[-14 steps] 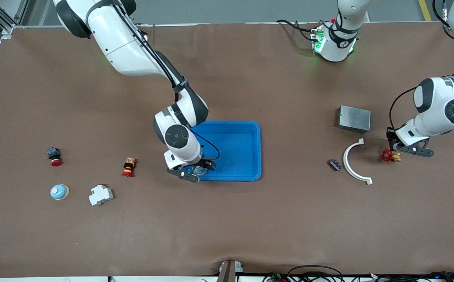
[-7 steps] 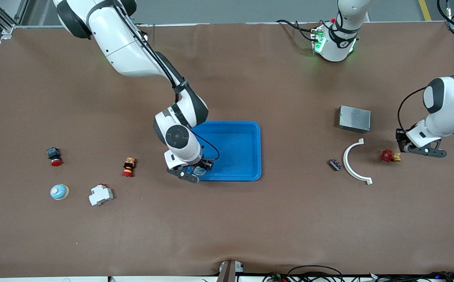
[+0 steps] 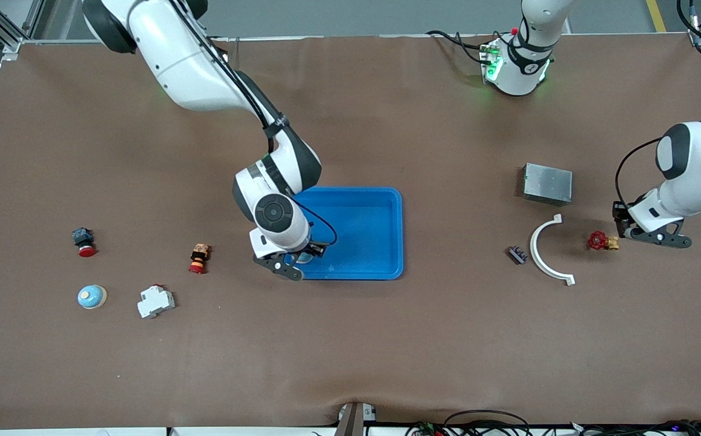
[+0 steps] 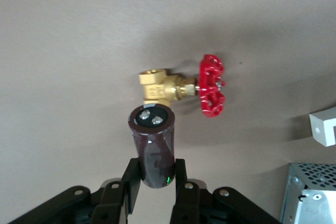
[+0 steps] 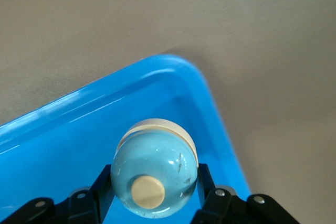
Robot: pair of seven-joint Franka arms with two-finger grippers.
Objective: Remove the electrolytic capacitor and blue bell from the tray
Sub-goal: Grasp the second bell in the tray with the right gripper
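Step in hand: the right gripper (image 5: 155, 195), jaws clamped on the blue bell (image 5: 155, 174), holds it over a corner of the tray (image 3: 381, 242).
Left gripper (image 4: 157, 190): jaws clamped on the electrolytic capacitor (image 4: 153, 145), off the tray, above the table beside the red-handled brass valve (image 4: 181, 88).
Next move, as I judge it: carry the bell clear of the rim to bare table, then part the jaws; likewise set the capacitor down.
Count: one tray, now empty apart from the held bell above it; two blue bells, the second (image 3: 91, 297) on the table; one capacitor; one valve.

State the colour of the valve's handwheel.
Red, on a brass valve; the handwheel shows best in the left wrist view.
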